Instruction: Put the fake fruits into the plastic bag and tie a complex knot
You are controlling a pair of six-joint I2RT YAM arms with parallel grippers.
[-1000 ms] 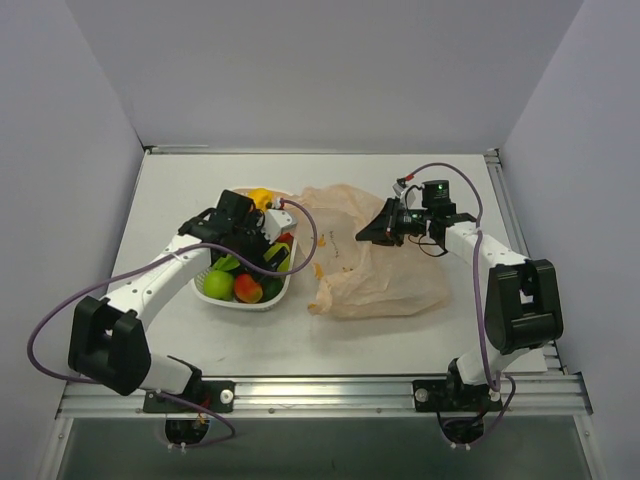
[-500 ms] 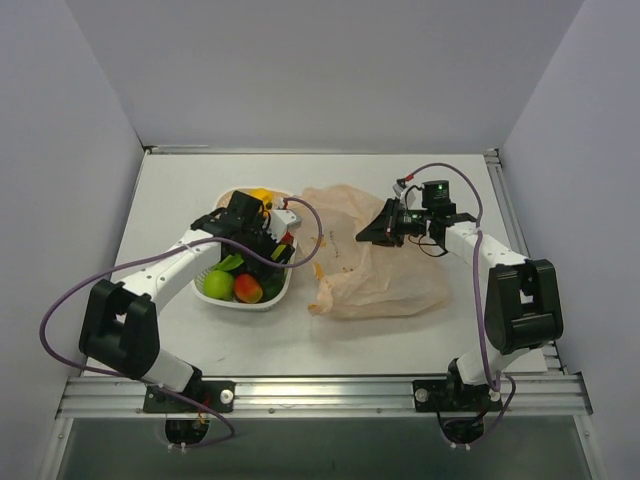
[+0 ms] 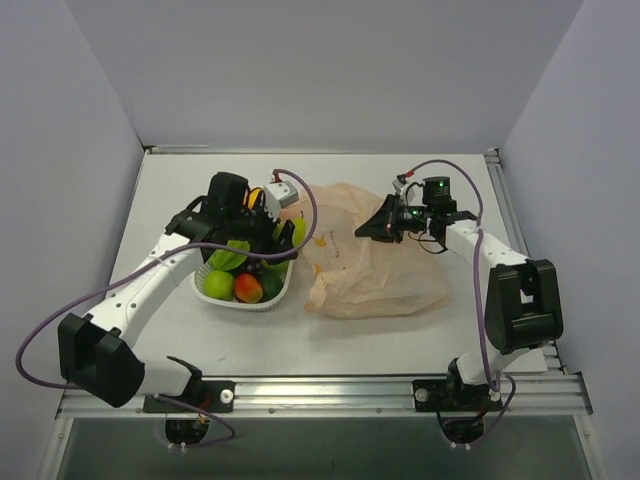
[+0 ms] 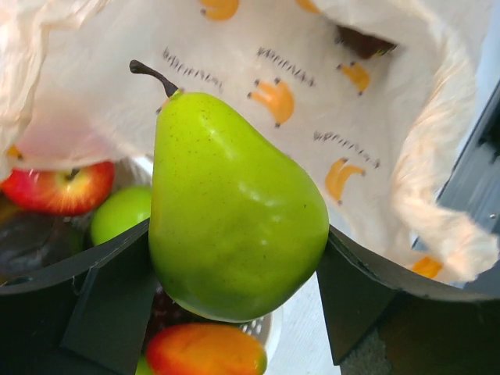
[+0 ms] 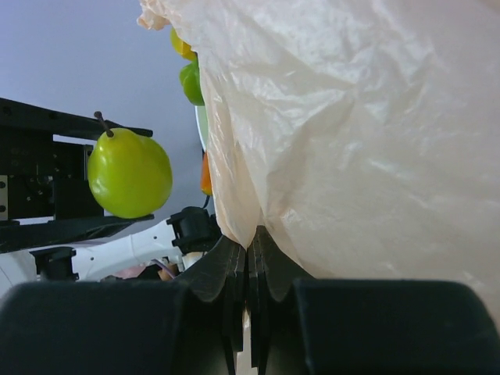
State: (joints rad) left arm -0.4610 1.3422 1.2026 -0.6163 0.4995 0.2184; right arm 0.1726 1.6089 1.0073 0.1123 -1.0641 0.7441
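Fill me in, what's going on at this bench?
The left gripper is shut on a green pear, holding it over the right rim of the white basket, right beside the plastic bag. The right gripper is shut on a fold at the bag's edge, with the bag's open side facing the pear. Other fake fruits lie in the basket. The pear is not yet in the bag, and no knot is tied.
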